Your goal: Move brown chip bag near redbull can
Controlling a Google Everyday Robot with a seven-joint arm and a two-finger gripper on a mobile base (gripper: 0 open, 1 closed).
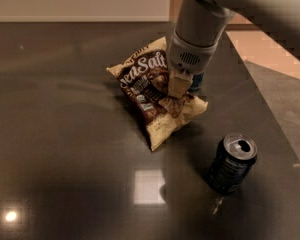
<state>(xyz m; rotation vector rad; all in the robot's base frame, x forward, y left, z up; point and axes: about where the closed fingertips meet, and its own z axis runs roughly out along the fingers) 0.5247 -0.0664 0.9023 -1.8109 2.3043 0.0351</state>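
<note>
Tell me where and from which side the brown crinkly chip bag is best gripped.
Pinch a raised crinkle near the middle of the dark brown, cream-edged chip bag, coming from straight above: it is now held tilted just above the dark table. The claw sits there now, shut on the bag, beside the slim blue can.

So the surface is a dark, glossy grey-brown countertop [65, 149] with light glare on it. Just above it there's a crinkly brown chip bag [149, 91] with cream edges and "Sea Salt" lettering. A stout black can [232, 163] with an opened silver top stands well apart, nearer the camera. A slim blue redbull can [196, 82] is just behind the bag, mostly hidden. The gripper [177, 86] is down on the bag's middle, pinching it.
</note>
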